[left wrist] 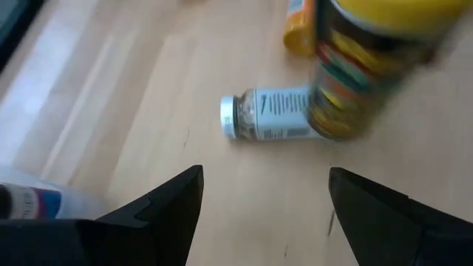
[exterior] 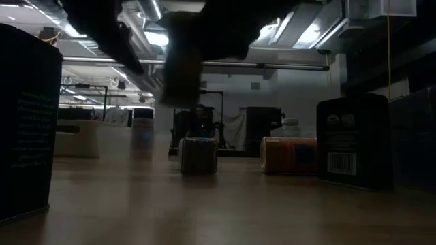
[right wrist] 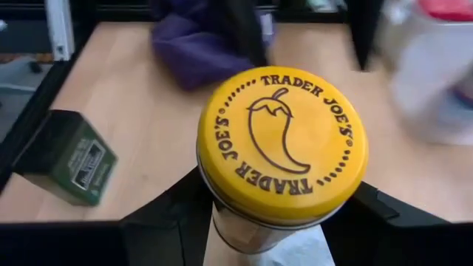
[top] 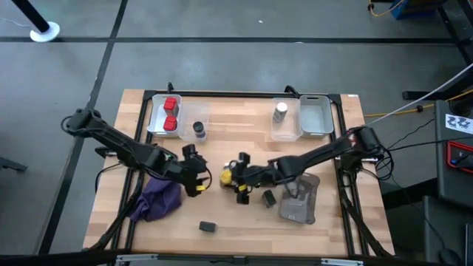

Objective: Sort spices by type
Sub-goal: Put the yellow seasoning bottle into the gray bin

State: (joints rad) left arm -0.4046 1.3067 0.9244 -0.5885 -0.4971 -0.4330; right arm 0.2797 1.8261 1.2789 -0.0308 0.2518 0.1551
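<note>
The yellow-lidded jar [right wrist: 281, 144], its lid printed with a chilli pepper, sits in my shut right gripper [top: 236, 177] near the table's middle. It also shows blurred in the left wrist view, as the jar [left wrist: 369, 74] hanging above the wood. My left gripper [left wrist: 266, 199] stands open above the table just left of it, beside the purple cloth [top: 159, 199]. Ahead of the left fingers a white-capped bottle [left wrist: 266, 114] lies on its side, and an orange bottle [left wrist: 299, 29] lies beyond it. My right gripper pinches the jar's glass wall [right wrist: 244, 233] just under the yellow lid, one finger on each side. The fingers come from the table's right side, slanting down. The jar is tilted in the hold, lid up, lifted clear of the table.
At the back left a tray holds two red cubes [top: 171, 114], next to a tub with a dark jar [top: 198, 130]. At the back right stand a tub with a white-capped bottle [top: 280, 112] and a tray [top: 316, 116]. A grey pouch [top: 299, 201] and small dark blocks [top: 208, 227] [top: 269, 197] lie near the front.
</note>
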